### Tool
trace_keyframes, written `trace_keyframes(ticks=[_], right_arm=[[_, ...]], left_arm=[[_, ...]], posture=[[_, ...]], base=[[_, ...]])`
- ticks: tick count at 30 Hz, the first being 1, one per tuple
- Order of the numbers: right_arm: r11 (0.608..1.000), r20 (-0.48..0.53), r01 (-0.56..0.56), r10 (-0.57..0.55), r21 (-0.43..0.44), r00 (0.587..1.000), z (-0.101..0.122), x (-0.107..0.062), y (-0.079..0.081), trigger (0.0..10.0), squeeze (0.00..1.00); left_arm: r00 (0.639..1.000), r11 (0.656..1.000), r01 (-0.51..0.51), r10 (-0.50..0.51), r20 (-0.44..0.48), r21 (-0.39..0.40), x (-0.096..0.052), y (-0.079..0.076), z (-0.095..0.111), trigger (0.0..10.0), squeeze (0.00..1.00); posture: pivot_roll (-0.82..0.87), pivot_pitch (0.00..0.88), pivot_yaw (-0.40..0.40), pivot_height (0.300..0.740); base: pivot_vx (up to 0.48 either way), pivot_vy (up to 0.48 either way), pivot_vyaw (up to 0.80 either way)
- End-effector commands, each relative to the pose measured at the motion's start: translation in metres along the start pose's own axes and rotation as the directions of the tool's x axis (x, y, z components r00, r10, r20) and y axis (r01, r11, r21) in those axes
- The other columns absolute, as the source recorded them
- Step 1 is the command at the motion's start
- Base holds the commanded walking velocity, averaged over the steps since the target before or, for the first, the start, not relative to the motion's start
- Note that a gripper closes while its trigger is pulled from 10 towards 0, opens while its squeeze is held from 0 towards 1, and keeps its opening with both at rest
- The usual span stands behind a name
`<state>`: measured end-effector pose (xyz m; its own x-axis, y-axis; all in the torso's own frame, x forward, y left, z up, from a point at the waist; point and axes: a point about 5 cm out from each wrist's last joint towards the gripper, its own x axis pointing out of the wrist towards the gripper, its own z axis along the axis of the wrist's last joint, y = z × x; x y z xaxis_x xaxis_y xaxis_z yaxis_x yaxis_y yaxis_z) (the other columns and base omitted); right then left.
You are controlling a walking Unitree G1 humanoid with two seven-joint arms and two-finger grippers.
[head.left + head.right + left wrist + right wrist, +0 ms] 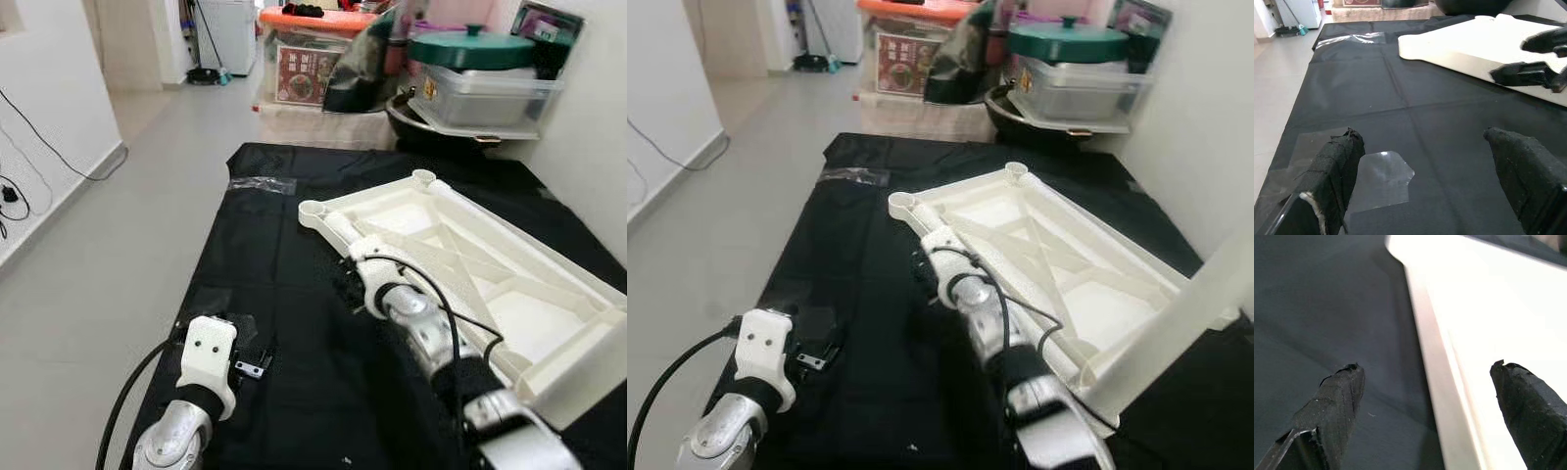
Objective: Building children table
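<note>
We judged the upturned tabletop (470, 264) light, stiff and slick, best gripped along its rim, which the right gripper (1427, 382) straddled with fingers spread.

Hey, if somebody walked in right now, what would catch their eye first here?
Most likely the white plastic tabletop, lying upside down on the black sheet so its ribbed underside and corner leg sockets show. The right gripper hovers open over the tabletop's near rim, while the left gripper is open above the sheet. Behind, a green-lidded pot sits on stacked storage bins.
</note>
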<state>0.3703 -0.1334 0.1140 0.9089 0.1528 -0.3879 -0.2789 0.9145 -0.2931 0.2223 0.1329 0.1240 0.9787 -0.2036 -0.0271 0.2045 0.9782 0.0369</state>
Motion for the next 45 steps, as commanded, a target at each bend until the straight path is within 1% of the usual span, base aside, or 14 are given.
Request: trace_keyframes(ticks=[1,4,6,8,13,15,17,20,23,27,32,36,40,45], right_arm=[[0.999,-0.057,-0.009,0.011,0.036,0.998,-0.015,0.001,-0.004,10.0,0.0],[0.998,-0.103,0.013,-0.006,0.063,0.995,-0.028,0.0,-0.015,10.0,0.0],[0.998,-0.103,0.013,-0.006,0.063,0.995,-0.028,0.0,-0.015,10.0,0.0],[0.993,-0.125,-0.007,0.023,0.122,0.992,-0.035,-0.001,-0.023,10.0,0.0],[0.991,-0.129,-0.036,0.052,0.127,0.99,-0.038,-0.002,-0.024,10.0,0.0],[0.988,-0.13,-0.098,0.113,0.116,0.985,-0.04,-0.001,-0.022,10.0,0.0],[0.98,-0.106,-0.163,0.176,0.115,0.979,-0.038,0.0,-0.017,10.0,0.0],[0.977,-0.099,-0.177,0.189,0.116,0.977,-0.038,0.0,-0.016,10.0,0.0],[0.961,-0.051,-0.259,0.265,0.098,0.963,-0.032,0.001,-0.006,10.0,0.0],[0.962,-0.023,-0.265,0.267,0.071,0.963,-0.027,0.001,-0.004,10.0,0.0],[0.976,0.057,-0.217,0.215,0.034,0.975,-0.014,0.002,-0.012,10.0,0.0],[0.966,0.098,-0.257,0.253,0.029,0.963,-0.01,0.002,-0.008,10.0,0.0],[0.955,0.03,-0.297,0.296,0.021,0.955,-0.025,0.0,-0.001,10.0,0.0],[0.96,-0.047,-0.276,0.278,0.051,0.959,-0.04,-0.001,-0.005,10.0,0.0]], left_arm=[[1.0,1.0,0.001,-0.001,-0.005,0.006,0.0,-0.001,0.0,10.0,0.0],[1.0,1.0,0.003,-0.003,-0.004,0.005,-0.001,-0.003,0.0,10.0,0.0],[1.0,1.0,0.003,-0.003,-0.004,0.005,-0.001,-0.003,0.0,10.0,0.0],[1.0,1.0,0.005,-0.005,-0.004,0.004,-0.001,-0.003,0.0,10.0,0.0],[1.0,1.0,0.006,-0.006,-0.005,0.002,-0.001,-0.004,0.0,10.0,0.0],[1.0,1.0,0.009,-0.009,-0.006,-0.001,0.0,-0.005,0.0,10.0,0.0],[1.0,1.0,0.011,-0.011,-0.007,-0.005,0.001,-0.006,0.0,10.0,0.0],[1.0,1.0,0.011,-0.011,-0.007,-0.005,0.001,-0.007,0.0,10.0,0.0],[1.0,1.0,0.011,-0.011,-0.008,-0.007,0.001,-0.007,0.0,10.0,0.0],[1.0,1.0,0.013,-0.013,-0.009,-0.008,0.0,-0.008,0.0,10.0,0.0],[1.0,1.0,0.016,-0.016,-0.012,-0.011,0.0,-0.008,-0.001,10.0,0.0],[1.0,1.0,0.017,-0.017,-0.014,-0.012,0.001,-0.008,-0.002,10.0,0.0],[1.0,1.0,0.02,-0.02,-0.015,-0.013,0.001,-0.008,-0.002,10.0,0.0],[1.0,1.0,0.021,-0.022,-0.015,-0.013,0.001,-0.008,-0.002,10.0,0.0]], posture=[[0.16,0.0,-0.154,0.74],[0.15,0.0,-0.155,0.74],[0.15,0.0,-0.155,0.74],[0.15,0.0,-0.153,0.74],[0.14,0.0,-0.151,0.74],[0.14,0.0,-0.153,0.74],[0.14,0.0,-0.155,0.74],[0.14,0.0,-0.155,0.74],[0.14,0.0,-0.155,0.74],[0.14,0.0,-0.155,0.74],[0.13,0.0,-0.151,0.74],[0.13,0.0,-0.15,0.74],[0.13,0.0,-0.15,0.74],[0.13,0.0,-0.15,0.74]], base=[[0.0,0.0,0.0],[0.0,0.0,0.0],[0.0,0.0,0.0],[0.0,0.0,0.0],[0.0,0.0,0.0],[0.0,0.0,0.0],[0.0,0.0,0.0],[0.0,0.0,0.0],[0.0,0.0,0.0],[0.0,0.0,0.0],[0.0,0.0,0.0],[0.0,0.0,0.0],[0.0,0.0,0.0],[0.0,0.0,0.0]])
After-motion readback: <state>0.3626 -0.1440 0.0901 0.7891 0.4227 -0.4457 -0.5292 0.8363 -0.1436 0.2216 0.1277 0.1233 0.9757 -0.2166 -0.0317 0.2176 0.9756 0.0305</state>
